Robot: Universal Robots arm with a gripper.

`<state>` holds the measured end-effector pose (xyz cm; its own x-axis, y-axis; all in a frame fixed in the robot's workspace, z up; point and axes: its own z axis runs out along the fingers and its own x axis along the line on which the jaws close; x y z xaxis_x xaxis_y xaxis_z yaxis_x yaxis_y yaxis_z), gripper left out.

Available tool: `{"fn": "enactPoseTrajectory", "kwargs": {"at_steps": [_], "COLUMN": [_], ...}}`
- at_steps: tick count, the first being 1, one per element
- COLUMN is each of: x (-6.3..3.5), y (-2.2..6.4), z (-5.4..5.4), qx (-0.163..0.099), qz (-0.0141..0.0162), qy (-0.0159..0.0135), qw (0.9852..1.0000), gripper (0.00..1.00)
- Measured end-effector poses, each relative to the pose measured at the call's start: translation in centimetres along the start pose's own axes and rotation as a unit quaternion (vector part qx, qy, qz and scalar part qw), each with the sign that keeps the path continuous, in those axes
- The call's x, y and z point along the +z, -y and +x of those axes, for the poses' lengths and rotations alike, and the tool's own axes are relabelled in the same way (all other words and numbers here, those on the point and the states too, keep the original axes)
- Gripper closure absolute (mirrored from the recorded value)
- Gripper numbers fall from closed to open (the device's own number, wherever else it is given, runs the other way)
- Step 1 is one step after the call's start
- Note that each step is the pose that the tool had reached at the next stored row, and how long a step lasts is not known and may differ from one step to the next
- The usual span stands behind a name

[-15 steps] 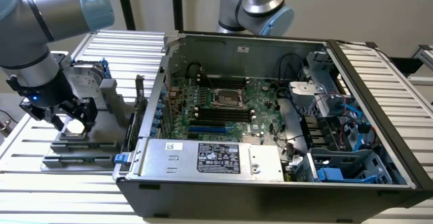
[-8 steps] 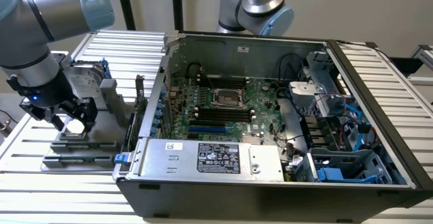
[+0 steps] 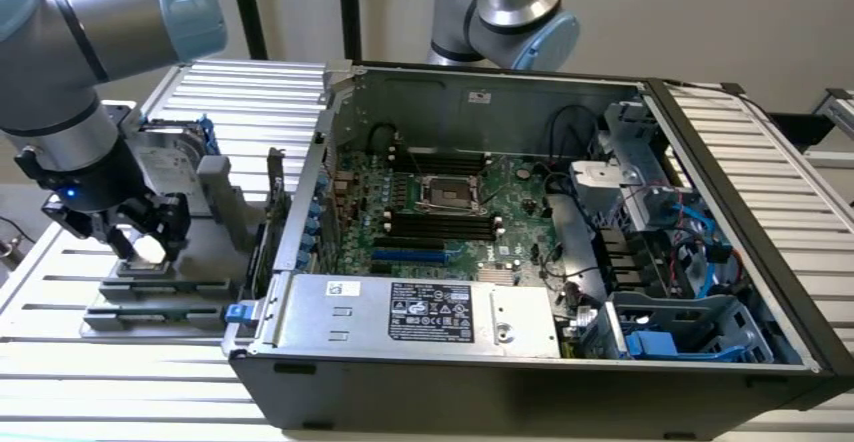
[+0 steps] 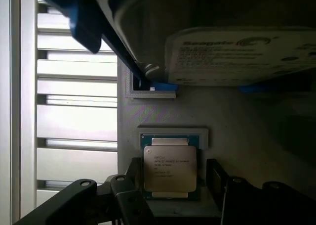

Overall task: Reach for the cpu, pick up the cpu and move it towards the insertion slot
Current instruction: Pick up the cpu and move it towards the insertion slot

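Down at the exterior view's left, over a grey fixture (image 3: pixel 147 297) on the slatted table (image 3: pixel 134 402), just outside the open computer case (image 3: pixel 534 367): the gripper (image 3: pixel 140 240) at the end of the arm (image 3: pixel 67 112). Set with fingers (image 3: pixel 171 224) apart, 1 on each side of the cpu (image 3: pixel 143 250), clamped on nothing. From the wrist view, much the same: gripper (image 4: pixel 173 185) straddling the cpu (image 4: pixel 169 168), with dark fingers (image 4: pixel 232 198) close along 2 opposite edges; cannot tell whether either touches. Lies flat in a shallow pocket of the fixture (image 4: pixel 237 126), silver top up, with a few lines of print and a green border around it. Just beyond it on the same fixture, upright, a hard drive (image 4: pixel 237 54) in a blue frame (image 4: pixel 84 22). Inside the case, on the green motherboard (image 3: pixel 514 237), between 2 banks of black memory slots (image 3: pixel 441 227): the insertion slot (image 3: pixel 447 194), silver-framed with a dark centre, well apart from the cpu and off toward the exterior view's right of it
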<state>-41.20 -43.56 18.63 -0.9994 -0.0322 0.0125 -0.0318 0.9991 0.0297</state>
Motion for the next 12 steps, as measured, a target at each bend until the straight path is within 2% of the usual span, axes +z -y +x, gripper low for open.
{"fn": "enactPoseTrajectory", "kwargs": {"at_steps": [9,11,12], "x": [0.01,0.0,0.0], "y": [-0.01,-0.03,-0.03], "z": [-0.01,0.0,0.0], "qx": [0.0,0.0,0.0], "qz": [0.0,0.0001,0.0], "qy": [0.0,-0.0001,-0.0001], "qw": [1.0,1.0,1.0], "gripper": [0.36,0.38,0.45]}}
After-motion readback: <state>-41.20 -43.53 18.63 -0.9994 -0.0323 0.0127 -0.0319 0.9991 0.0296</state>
